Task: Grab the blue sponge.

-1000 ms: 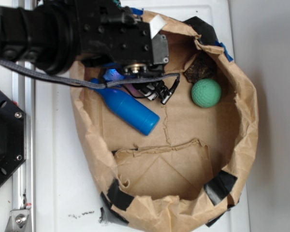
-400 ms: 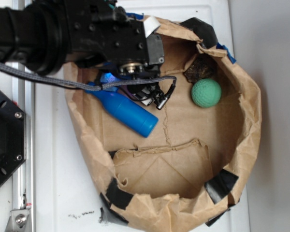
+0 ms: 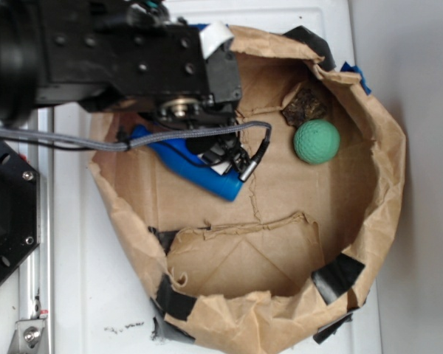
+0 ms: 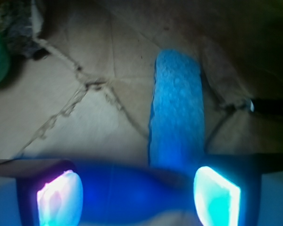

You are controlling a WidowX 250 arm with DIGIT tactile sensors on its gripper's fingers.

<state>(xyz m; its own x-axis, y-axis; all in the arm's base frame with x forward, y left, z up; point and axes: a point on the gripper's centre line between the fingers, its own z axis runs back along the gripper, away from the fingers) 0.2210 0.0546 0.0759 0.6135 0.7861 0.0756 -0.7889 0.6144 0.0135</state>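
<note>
The blue sponge [image 4: 177, 108] is a pale, porous strip lying on the brown paper just ahead of my gripper [image 4: 137, 197] in the wrist view. It runs away from the right finger pad [image 4: 216, 195]. In the exterior view the arm hides the sponge. A glossy darker-blue bottle [image 4: 132, 193] lies crosswise low between the two lit pads. From the exterior view the gripper [image 3: 232, 161] hangs over the bottle's [image 3: 188, 158] lower end. The fingers stand wide apart and grip nothing.
Everything lies inside a crumpled brown paper bag [image 3: 387, 177] with black tape on its rim. A green ball [image 3: 316, 141] and a dark rough lump [image 3: 304, 107] sit at the bag's far right. A black base [image 3: 4, 214] stands at the left.
The arm has moved left and down, so the gripper now hangs over the bottle's end. The bag's left wall and the bottle have shifted slightly left.
</note>
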